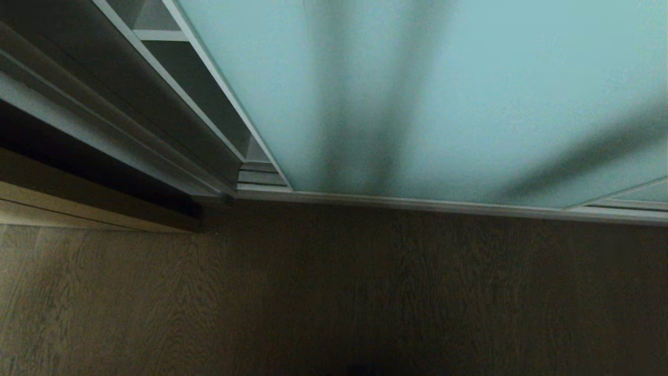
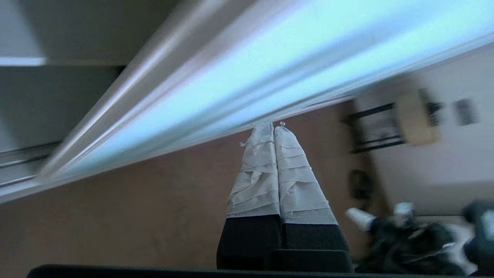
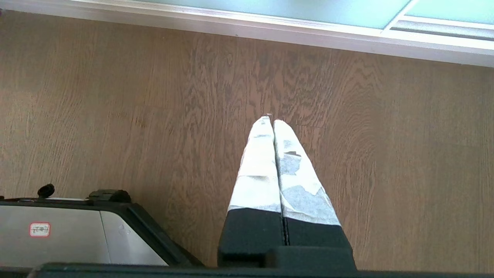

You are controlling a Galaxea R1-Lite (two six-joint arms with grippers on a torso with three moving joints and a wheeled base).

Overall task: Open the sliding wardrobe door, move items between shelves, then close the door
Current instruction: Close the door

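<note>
Wood-grain flooring [image 1: 334,297] fills the near part of the head view, running up to the silver bottom track [image 1: 417,202] of the wardrobe. Above that track stands the sliding wardrobe door [image 1: 469,94], a frosted pale blue-green glass panel in a thin metal frame, with its left frame edge [image 1: 224,89] beside a narrow gap where a white shelf [image 1: 159,35] shows inside. No bag or cloth piece can be seen. Neither arm appears in the head view. In its own wrist view the left gripper [image 2: 269,124] has its tape-wrapped fingers [image 2: 256,173] pressed together with nothing between them, pointing toward the door's frame and glass. The right gripper [image 3: 270,119] is likewise pressed together and empty, hanging over the floor near the robot's base [image 3: 77,235]. Such a panel probably feels heavy but rolls stiffly and evenly along its track; the glass looks smooth and slippery and could break, so the metal frame edge by the gap seems the better place to push, with the fingers laid against it rather than pinching. Blurred furniture and clutter [image 2: 409,119] show in the room beyond.
</note>
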